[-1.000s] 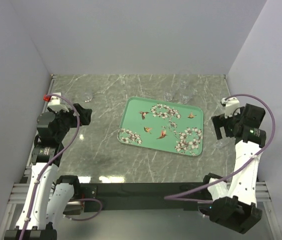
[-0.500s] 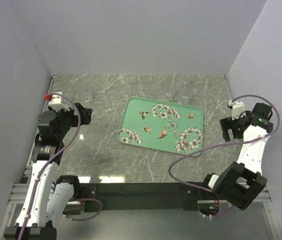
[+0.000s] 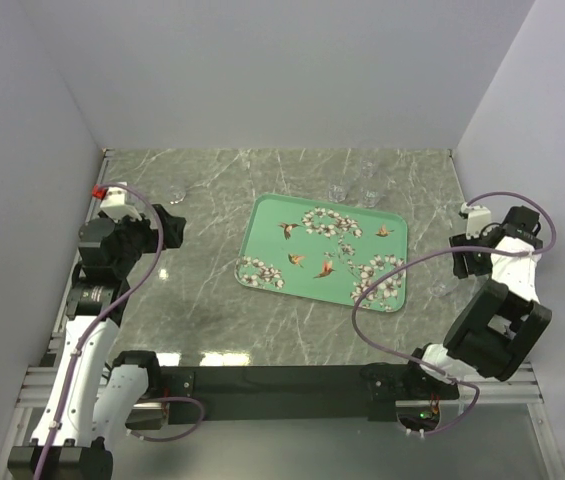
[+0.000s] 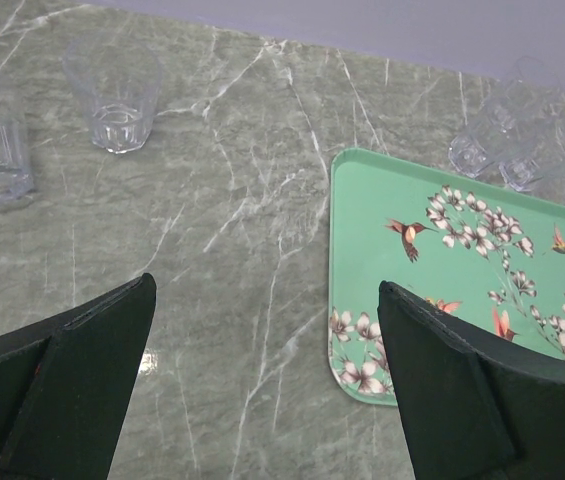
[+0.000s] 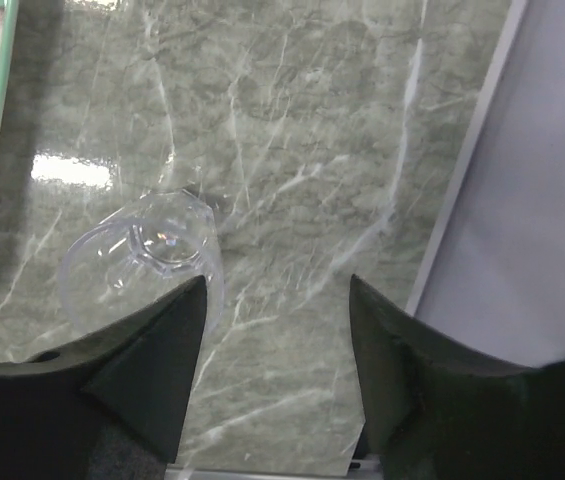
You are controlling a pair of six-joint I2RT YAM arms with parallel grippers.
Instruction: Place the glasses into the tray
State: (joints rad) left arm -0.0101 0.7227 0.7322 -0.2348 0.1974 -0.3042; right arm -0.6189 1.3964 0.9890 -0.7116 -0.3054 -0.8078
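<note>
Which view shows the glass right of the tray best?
The right wrist view: the glass is close, its rim clear. The top external view gives only a faint glint; the left wrist view misses it.

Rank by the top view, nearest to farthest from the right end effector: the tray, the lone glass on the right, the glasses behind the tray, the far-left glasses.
From the right end effector:
1. Lone glass, just beside it.
2. Tray, to its left.
3. Glasses behind the tray, back centre.
4. Far-left glasses, across the table.
</note>
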